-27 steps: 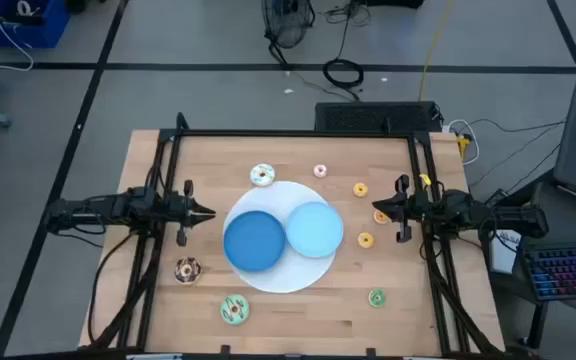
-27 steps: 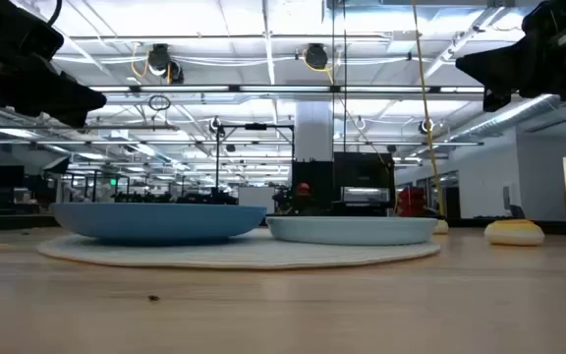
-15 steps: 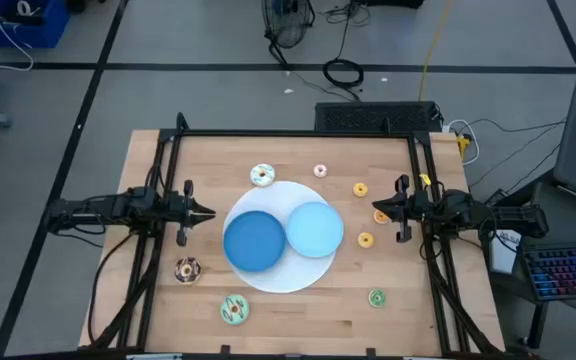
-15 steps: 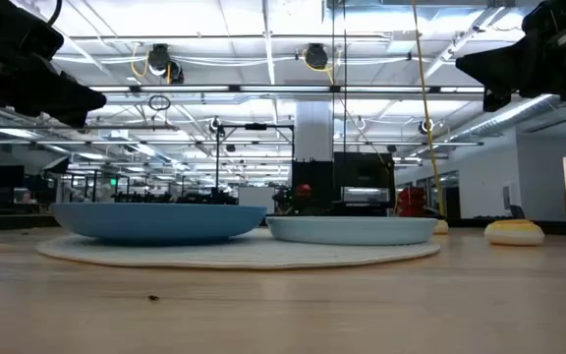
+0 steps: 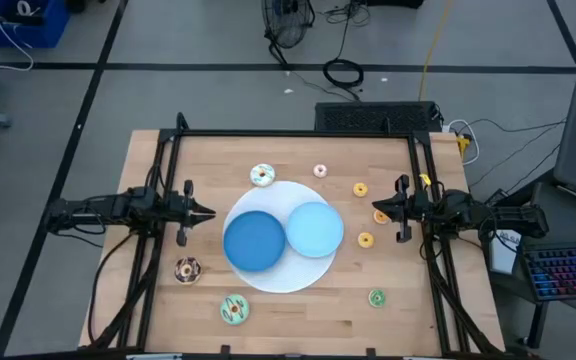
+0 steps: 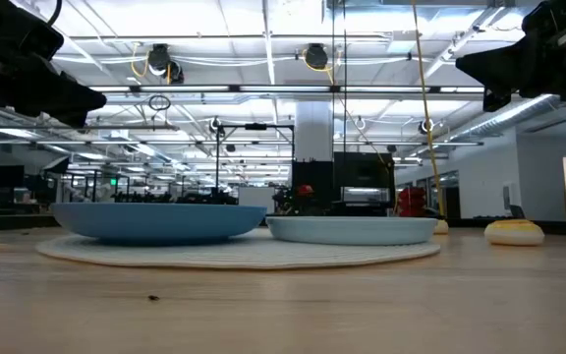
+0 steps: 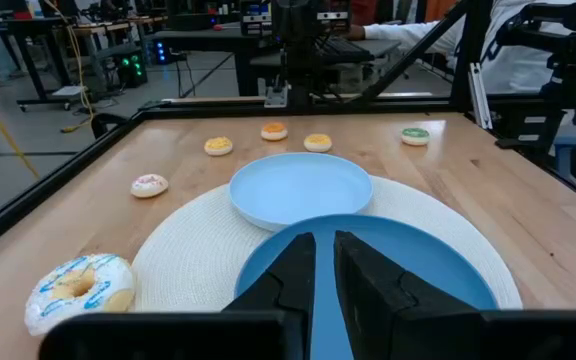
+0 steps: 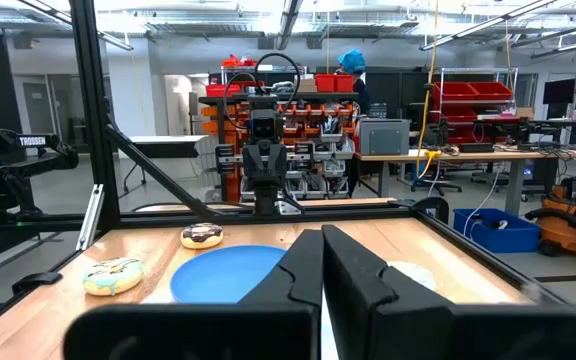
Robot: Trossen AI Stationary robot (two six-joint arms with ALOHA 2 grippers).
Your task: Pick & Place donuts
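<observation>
Three larger donuts lie flat on the wooden table: a white-iced one [image 5: 262,176] [image 7: 80,288] at the far side, a chocolate one [image 5: 187,269] [image 8: 201,236] and a green one [image 5: 234,309] [image 8: 114,275] at the near left. Several tiny donuts lie to the right, among them a pink [image 5: 320,171], an orange [image 5: 360,189], a yellow [image 5: 366,240] and a green one [image 5: 376,297]. My left gripper [image 5: 211,212] [image 7: 324,262] hovers level at the left of the plates, fingers drawn together but for a narrow slit. My right gripper [image 5: 376,214] [image 8: 322,262] hovers level at the right, shut. Neither holds anything.
A dark blue plate [image 5: 255,240] and a light blue plate [image 5: 314,228] sit side by side on a round white mat [image 5: 298,275] in the table's middle. A black frame [image 5: 298,133] runs along the far, left and right edges. Bare wood lies along the near edge.
</observation>
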